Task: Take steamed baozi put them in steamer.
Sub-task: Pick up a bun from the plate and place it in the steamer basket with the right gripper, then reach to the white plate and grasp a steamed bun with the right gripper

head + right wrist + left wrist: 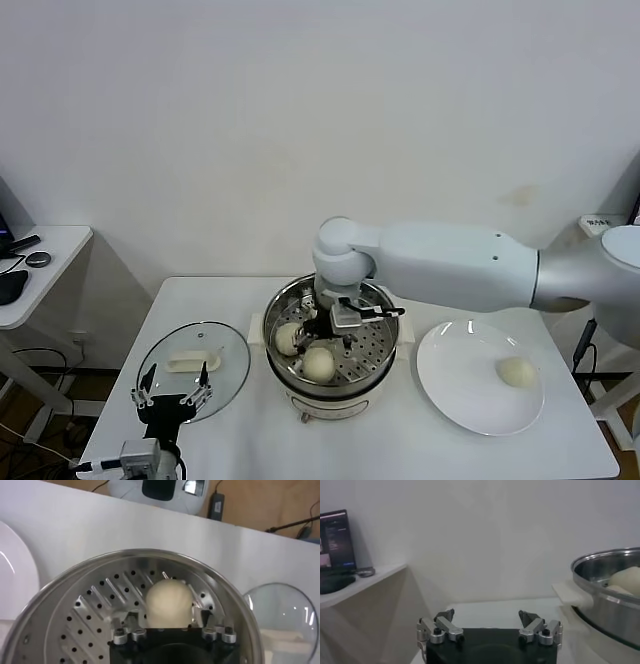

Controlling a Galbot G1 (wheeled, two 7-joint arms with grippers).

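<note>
- Your right hand [322, 327] reaches in over the steamer [372, 372], low above the perforated tray [95, 610]. Its fingers [121, 635] stand wide apart, one on each side of a steamed baozi [169, 602] that sits on the tray between them. You cannot tell whether the fingertips touch the bun.
- In the head view you see two buns inside the steamer: one [288, 337] toward the robot's left, and another [319, 364] near the front rim.
- A further baozi [516, 372] lies on the white plate [455, 390], which sits on the tabletop [400, 450] just to the right of the steamer.
- The glass lid [230, 355] with its white handle [194, 359] lies flat on the tabletop to the left of the steamer.
- Your left hand [174, 383] hangs parked at the front left, over the near edge of the lid, fingers [442, 626] spread wide and holding nothing.
- A side desk [45, 270] at far left carries a dark screen [337, 540]; its writing is too small to read.
- No brand or label is legible on the steamer, the plate or the lid.
</note>
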